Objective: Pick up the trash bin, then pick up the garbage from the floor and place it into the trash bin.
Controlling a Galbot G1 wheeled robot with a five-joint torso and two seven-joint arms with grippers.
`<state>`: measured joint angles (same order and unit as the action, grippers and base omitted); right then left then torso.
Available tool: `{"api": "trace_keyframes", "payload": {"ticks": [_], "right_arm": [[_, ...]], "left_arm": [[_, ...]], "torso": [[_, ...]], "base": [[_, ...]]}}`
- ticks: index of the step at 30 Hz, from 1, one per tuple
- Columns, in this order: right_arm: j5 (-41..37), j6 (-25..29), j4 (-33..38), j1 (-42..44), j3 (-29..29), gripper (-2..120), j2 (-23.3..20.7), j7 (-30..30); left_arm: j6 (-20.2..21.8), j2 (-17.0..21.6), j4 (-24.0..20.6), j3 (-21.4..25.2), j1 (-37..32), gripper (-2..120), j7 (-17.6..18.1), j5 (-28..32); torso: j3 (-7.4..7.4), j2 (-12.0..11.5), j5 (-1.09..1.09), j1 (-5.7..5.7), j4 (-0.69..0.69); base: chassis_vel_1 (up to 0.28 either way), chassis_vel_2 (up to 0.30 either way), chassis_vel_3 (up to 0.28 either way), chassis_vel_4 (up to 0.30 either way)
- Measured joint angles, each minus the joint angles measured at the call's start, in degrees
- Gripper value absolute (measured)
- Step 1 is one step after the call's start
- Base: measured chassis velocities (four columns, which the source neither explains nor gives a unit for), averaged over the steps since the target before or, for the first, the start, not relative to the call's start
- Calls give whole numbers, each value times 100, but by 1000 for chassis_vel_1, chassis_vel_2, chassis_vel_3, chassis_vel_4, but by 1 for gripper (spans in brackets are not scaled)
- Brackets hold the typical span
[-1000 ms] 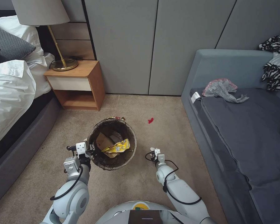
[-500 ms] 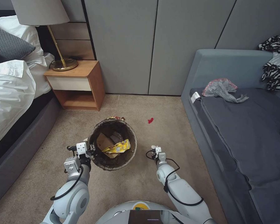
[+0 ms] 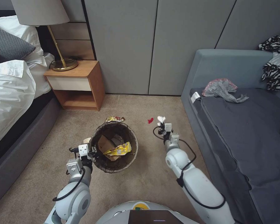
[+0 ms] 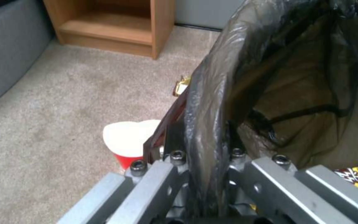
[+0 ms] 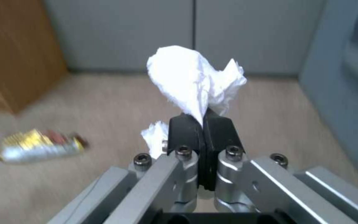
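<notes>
the left hand [image 3: 91, 151] pinches the 9 o'clock rim of the one round dark-lined trash bin [image 3: 114, 151] holding one wrapper, while the right hand [image 3: 162, 123], at its 2 o'clock, clamps one crumpled white tissue [image 5: 195, 79] above the carpet.

The right gripper [image 5: 203, 124] pinches a crumpled white tissue [image 5: 195, 79] (black pads pressed together) above the carpet [image 5: 104, 105], where a shiny wrapper [image 5: 40, 149] lies near a wooden cabinet [image 5: 17, 53].

yellow crinkled snack wrapper [image 3: 119, 150] in the bin: dark printed lettering, too small to read
gold foil wrapper [image 3: 114, 119] on the carpet: print unreadable
readable text anywhere: none
</notes>
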<state>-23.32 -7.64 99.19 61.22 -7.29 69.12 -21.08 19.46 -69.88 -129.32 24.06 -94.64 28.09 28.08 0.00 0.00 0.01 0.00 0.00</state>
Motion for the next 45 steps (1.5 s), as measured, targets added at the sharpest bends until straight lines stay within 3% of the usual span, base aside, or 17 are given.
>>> {"api": "trace_keyframes", "payload": {"ticks": [9,22,29,34,45], "right_arm": [[-364,461,1452,71,-16,0,-1061,600],[-841,1153,2755,-12,248,0,-1842,1631],[-981,1290,2956,-260,741,0,-2133,1888],[-993,1314,2990,-528,1466,0,-2351,1944],[-644,1325,2934,-392,2398,0,-2462,2104]], "left_arm": [[239,72,87,-88,5,0,-40,33],[424,179,40,-197,-7,0,-135,-25],[429,228,12,-234,-32,0,-172,-33],[417,351,-6,-251,-48,0,-206,-71],[395,374,-44,-230,-54,0,-208,-70]], "torso": [[0,0,0,0,0],[0,0,0,0,0],[0,0,-1,0,0],[0,0,-1,0,0],[1,0,-1,0,0]], "base": [[0,0,0,0],[0,0,0,0],[0,0,0,0],[0,0,0,0],[0,0,0,0]]}}
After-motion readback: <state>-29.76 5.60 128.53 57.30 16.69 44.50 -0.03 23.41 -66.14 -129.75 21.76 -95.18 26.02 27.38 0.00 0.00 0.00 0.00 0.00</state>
